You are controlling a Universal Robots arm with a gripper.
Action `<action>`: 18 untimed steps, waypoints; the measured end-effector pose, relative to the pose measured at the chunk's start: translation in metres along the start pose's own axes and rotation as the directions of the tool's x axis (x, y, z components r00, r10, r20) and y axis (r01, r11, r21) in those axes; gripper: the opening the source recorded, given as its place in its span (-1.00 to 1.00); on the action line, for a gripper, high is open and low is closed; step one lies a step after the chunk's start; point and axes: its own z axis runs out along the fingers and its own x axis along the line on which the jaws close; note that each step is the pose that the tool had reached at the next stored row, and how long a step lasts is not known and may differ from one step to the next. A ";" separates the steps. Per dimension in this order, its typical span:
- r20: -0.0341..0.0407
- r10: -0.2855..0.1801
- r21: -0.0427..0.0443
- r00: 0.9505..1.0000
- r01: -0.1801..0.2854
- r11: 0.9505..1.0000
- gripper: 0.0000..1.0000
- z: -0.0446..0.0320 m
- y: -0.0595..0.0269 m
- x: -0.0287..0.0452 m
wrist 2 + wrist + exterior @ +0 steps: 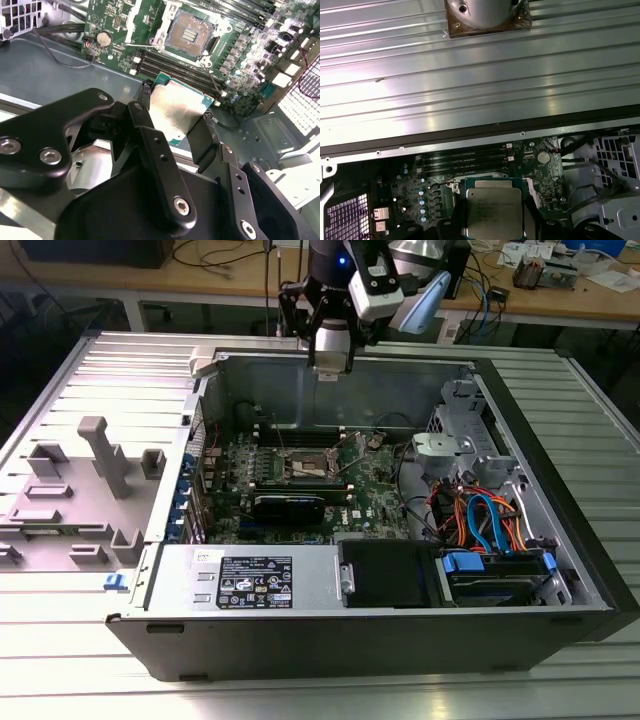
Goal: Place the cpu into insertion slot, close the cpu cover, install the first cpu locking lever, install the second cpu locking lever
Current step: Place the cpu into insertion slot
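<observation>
**Chip in the air, socket bare below**

Holding the chip by two opposite edges, with the gripper clamped on it. Hovering high over the open case, near its back wall in the exterior view, well above the board. Not yet in the socket, bare at its dark centre and ringed by a silvery frame.

Could slip or tilt, given so narrow a pinch on thin edges; would then land crooked and likely bend the fine contacts in the socket. Could also go in turned the wrong way round; cannot tell from here about matching corners. Could catch on the raised frame, or on the memory slots just beside it, with any sideways drift on the way down.

Plenty of free air between chip and board, with nothing in the way. Tighter at the sides: back wall close to the gripper, long memory slots along the socket, a black card near the socket's other side in the exterior view. Cables well apart, toward the exterior view's right. Little sideways allowance at the socket rim itself, by this judgement.
</observation>
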 end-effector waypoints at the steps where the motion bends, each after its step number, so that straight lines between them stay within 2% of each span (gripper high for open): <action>1: 0.000 0.000 0.000 1.000 0.000 1.000 0.08 -0.0001 -0.0004 -0.0001; 5: 0.000 0.003 0.000 1.000 -0.003 1.000 0.08 0.0000 -0.0009 -0.0002; 8: 0.003 0.033 0.000 0.999 -0.033 0.999 0.08 0.0007 -0.0010 -0.0002; 12: 0.008 0.085 -0.002 0.996 -0.085 0.996 0.08 0.0024 -0.0011 -0.0002; 18: 0.010 0.112 -0.003 0.994 -0.112 0.994 0.08 0.0038 -0.0014 0.0008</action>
